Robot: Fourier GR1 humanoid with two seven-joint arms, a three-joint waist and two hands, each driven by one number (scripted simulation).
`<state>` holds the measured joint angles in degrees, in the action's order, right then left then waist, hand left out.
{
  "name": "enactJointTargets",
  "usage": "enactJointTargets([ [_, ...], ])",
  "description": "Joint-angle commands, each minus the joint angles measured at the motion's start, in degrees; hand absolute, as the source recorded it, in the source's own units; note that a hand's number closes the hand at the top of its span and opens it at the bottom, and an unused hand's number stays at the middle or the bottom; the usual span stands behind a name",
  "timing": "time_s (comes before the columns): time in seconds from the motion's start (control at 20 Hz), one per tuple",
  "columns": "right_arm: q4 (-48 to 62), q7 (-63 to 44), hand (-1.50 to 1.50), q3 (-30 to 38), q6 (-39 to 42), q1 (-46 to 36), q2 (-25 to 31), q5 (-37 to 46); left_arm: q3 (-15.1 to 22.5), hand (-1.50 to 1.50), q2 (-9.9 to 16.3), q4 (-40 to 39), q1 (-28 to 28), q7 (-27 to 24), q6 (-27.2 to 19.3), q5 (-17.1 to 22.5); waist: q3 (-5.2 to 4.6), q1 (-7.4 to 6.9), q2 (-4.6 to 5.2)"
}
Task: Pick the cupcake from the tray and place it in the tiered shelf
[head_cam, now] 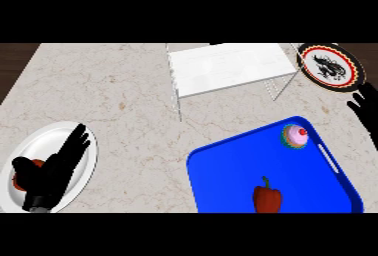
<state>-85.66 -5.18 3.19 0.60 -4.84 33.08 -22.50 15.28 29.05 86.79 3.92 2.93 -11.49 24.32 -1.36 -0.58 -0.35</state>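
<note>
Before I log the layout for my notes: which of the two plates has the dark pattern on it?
The plate at the far right corner, beside the tiered shelf; the plain white plate lies under the left hand.

Evenly and brightly lit from above, without glare, with only faint soft shadows on the counter [133, 95] under the white shelf [229, 67] and its wire legs
</note>
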Motion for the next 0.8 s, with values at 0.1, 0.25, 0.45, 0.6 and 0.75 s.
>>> enactJointTargets([
  [0.1, -5.43, 1.93, 1.5, 8.58, -11.04, 5.72, 2.61, 4.91, -3.12, 0.0, 0.1, -1.33, -0.4, 3.69, -2.03, 1.55, 1.31, 2.78, -0.17],
  [0.25, -5.82, 3.32, 1.5, 17.09, -19.91, 6.87, 5.15, 8.13, -4.78, 0.0, -0.94, -5.69, -0.83, 5.33, -4.96, 1.96, 1.2, 5.59, -0.27],
  [0.45, -1.34, -8.13, 1.5, 13.88, -27.16, 18.03, -0.85, 11.51, -2.27, 0.0, -3.22, -6.98, -1.29, 6.27, -2.93, 2.49, 1.23, 4.04, 0.18],
  [0.6, -12.45, -4.58, -1.5, 17.68, -24.86, 25.03, -3.27, 9.12, -2.07, 0.0, -3.78, -7.14, -3.72, 8.38, -2.76, 0.5, 1.33, 1.88, 0.14],
  [0.75, -20.41, -3.85, -1.5, 14.18, -20.86, 30.41, -4.67, 10.96, -3.31, 0.0, -5.98, -13.79, -5.01, 4.29, -0.2, 0.37, 1.27, 1.81, 0.24],
])
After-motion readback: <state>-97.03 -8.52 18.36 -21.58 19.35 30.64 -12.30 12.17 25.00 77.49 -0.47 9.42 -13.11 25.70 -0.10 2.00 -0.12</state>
